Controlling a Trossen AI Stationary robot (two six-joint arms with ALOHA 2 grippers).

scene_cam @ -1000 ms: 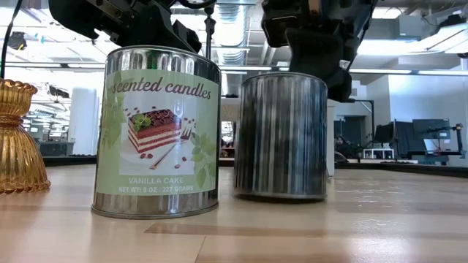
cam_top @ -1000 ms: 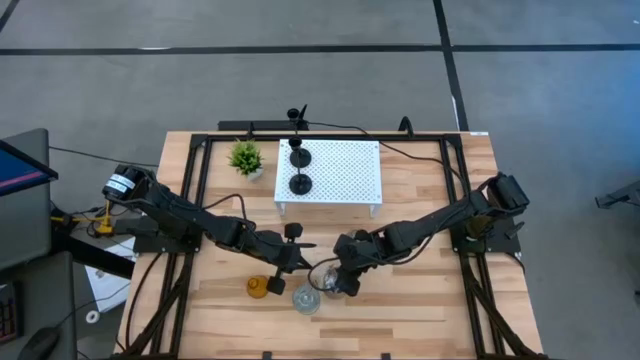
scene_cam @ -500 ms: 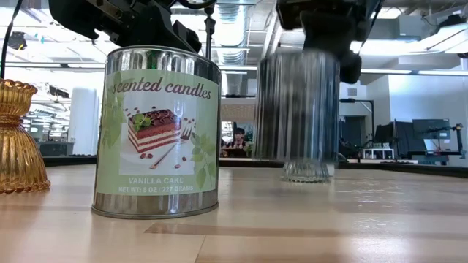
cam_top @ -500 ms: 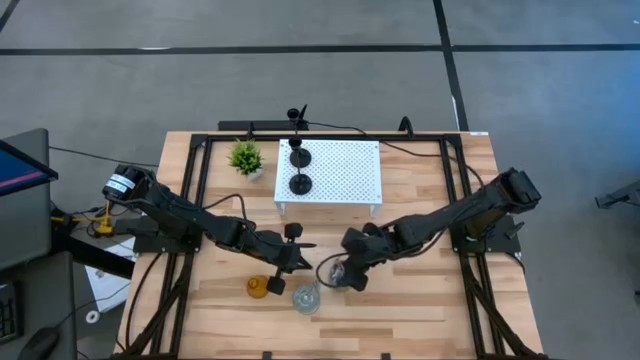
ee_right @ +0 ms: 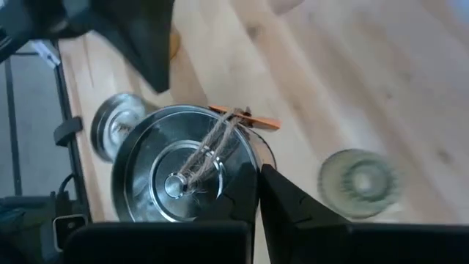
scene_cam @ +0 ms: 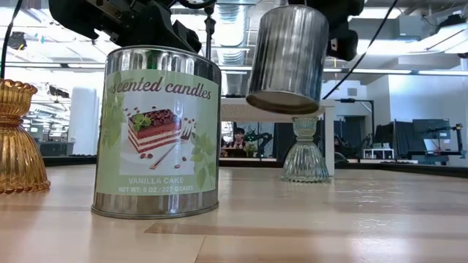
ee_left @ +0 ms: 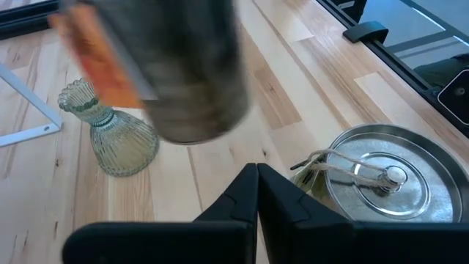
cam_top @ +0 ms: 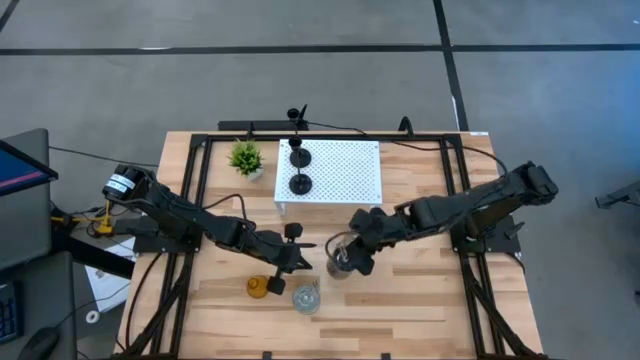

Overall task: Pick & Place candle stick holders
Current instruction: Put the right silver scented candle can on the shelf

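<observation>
Now right fingers [ee_right: 257,176] clamped on tin's rim, tin airborne; left fingers [ee_left: 257,176] together.

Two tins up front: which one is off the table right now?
The plain silver tin, hanging tilted under the right gripper, shut on its rim. The labelled scented candles tin stands on the table.
</observation>
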